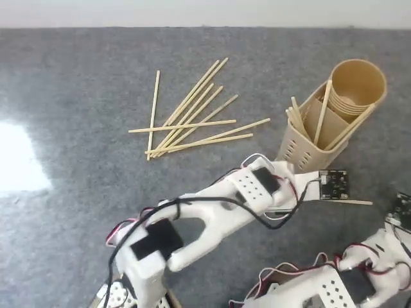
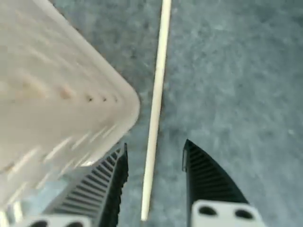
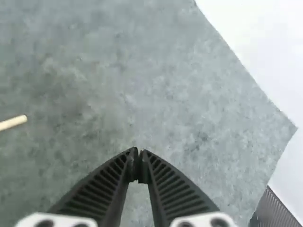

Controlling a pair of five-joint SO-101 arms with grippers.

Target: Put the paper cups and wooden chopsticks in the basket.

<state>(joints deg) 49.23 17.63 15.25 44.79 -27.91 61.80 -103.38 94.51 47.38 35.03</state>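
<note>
1. Note right gripper (image 3: 139,153) clenched on nothing, by the mat's (image 1: 77,96) near right edge;
2. Find left gripper (image 2: 155,144) released, straddling lone chopstick (image 2: 158,85) flat beside basket (image 1: 302,151);
3. Count paper cups (image 1: 359,83) and stowed chopsticks (image 1: 323,109) as done;
4. Treat loose chopsticks (image 1: 186,125) mid-mat as outstanding.

Grey mat (image 1: 64,96) w/ loose chopsticks (image 1: 183,126) & basket (image 1: 298,151) on it.

I log the mat (image 1: 77,96) as grey cloth, matt and fuzzy; the chopsticks (image 1: 186,122) as pale bare wood, smooth and matt; the paper cups (image 1: 359,83) as tan matt paper. I list the basket (image 1: 302,151) as beige plastic, smooth with a faint sheen. On the left gripper (image 2: 155,145) and right gripper (image 3: 139,153) I see black ribbed matt plastic.
</note>
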